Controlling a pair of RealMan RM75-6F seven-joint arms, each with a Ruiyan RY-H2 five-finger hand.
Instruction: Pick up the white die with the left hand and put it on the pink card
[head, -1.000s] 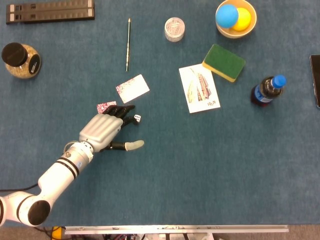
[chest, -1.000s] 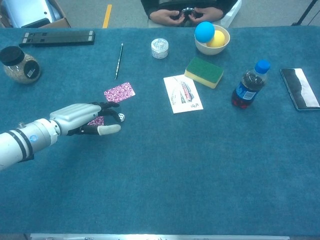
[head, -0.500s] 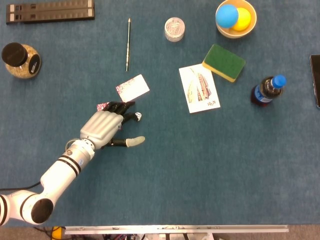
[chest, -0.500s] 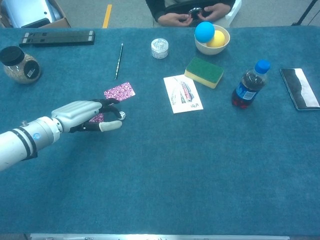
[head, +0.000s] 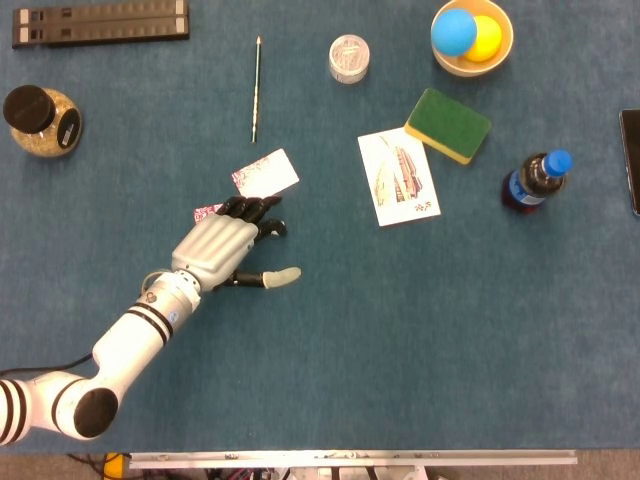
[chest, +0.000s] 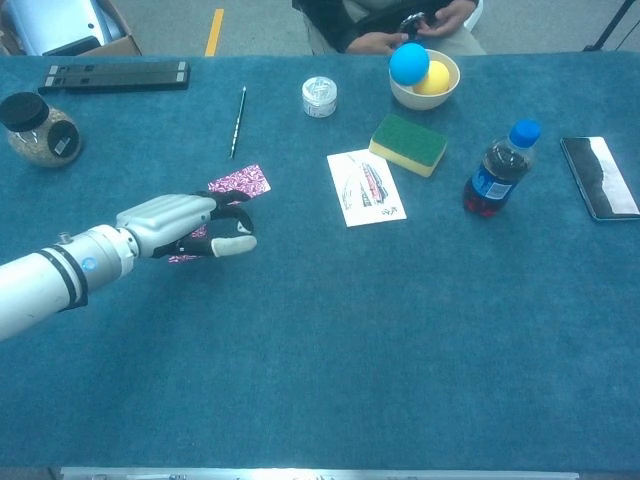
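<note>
My left hand lies low over the table, just below the larger pink patterned card. Its dark fingers curl over the white die, of which only a sliver shows at their tips. The pale thumb sticks out to the right, apart from the die. In the chest view the die peeks out between the fingers and the thumb of the hand, with the pink card just behind. A smaller pink card lies partly under the hand. My right hand is in neither view.
A picture card, a green sponge and a cola bottle lie to the right. A pen, a small clear jar, a bowl of balls, a grain jar and a black bar lie farther back.
My left hand has moved forward and to the right. Its fingers, which lay beside the die, now cover most of it, and the thumb has swung closer.
</note>
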